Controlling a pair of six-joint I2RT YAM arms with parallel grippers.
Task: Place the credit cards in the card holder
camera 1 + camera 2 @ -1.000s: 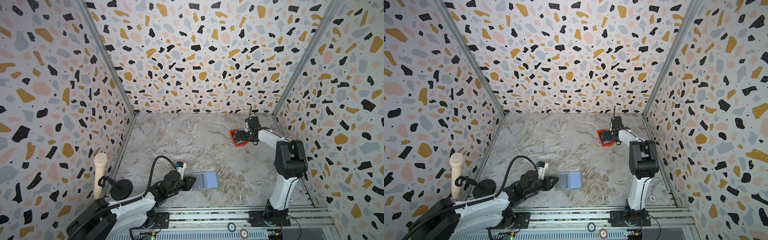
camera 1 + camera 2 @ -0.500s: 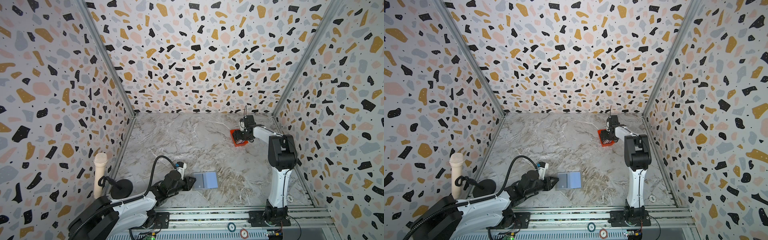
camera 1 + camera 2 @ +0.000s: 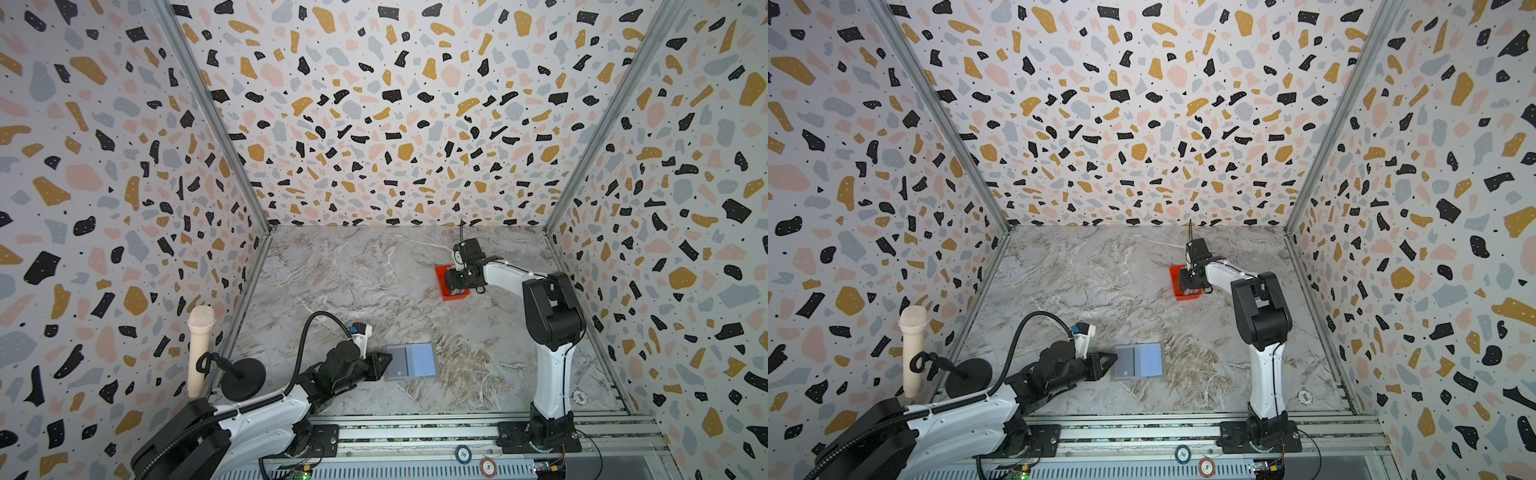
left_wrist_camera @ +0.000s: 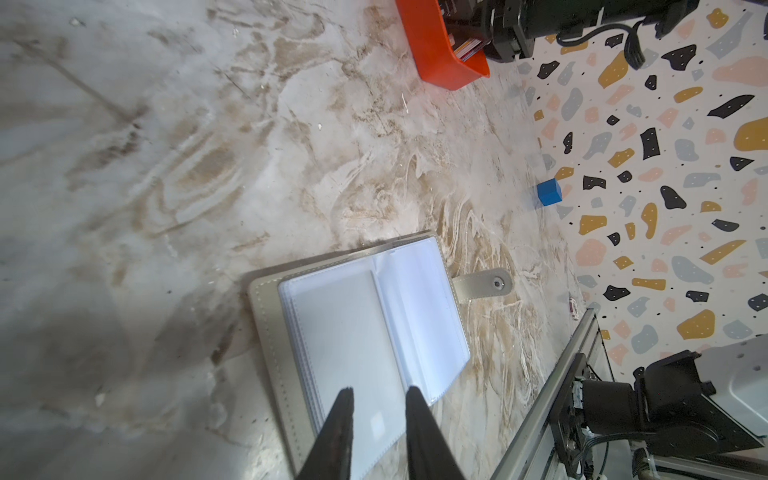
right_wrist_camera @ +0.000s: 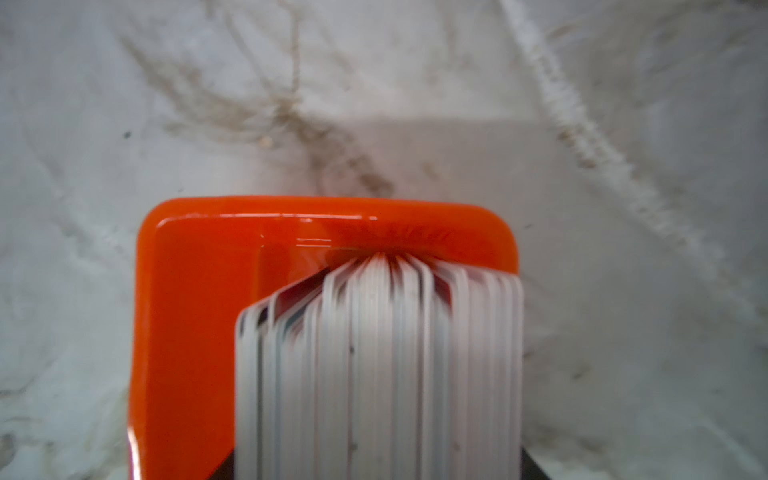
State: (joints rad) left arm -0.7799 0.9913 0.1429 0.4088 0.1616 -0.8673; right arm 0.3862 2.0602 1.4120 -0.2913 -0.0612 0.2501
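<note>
Since the earlier frame the right arm [image 3: 552,316] had drawn its elbow inward and moved the right fingers [image 3: 454,286] left, along with the orange tray [image 3: 441,272]. The credit cards [image 5: 382,365] stood on edge in that tray, tightly packed, toward the back right of the surface [image 3: 353,282]. We judged them light, stiff and slick, best pinched singly across the flat faces at the top edge. The right fingers flanked the stack, but we could not tell whether they had a hold on it. The left arm lay low. The left fingers [image 4: 344,415] were narrowly parted and empty, with their tips at the open card holder [image 4: 365,316], apparently steadying it.
</note>
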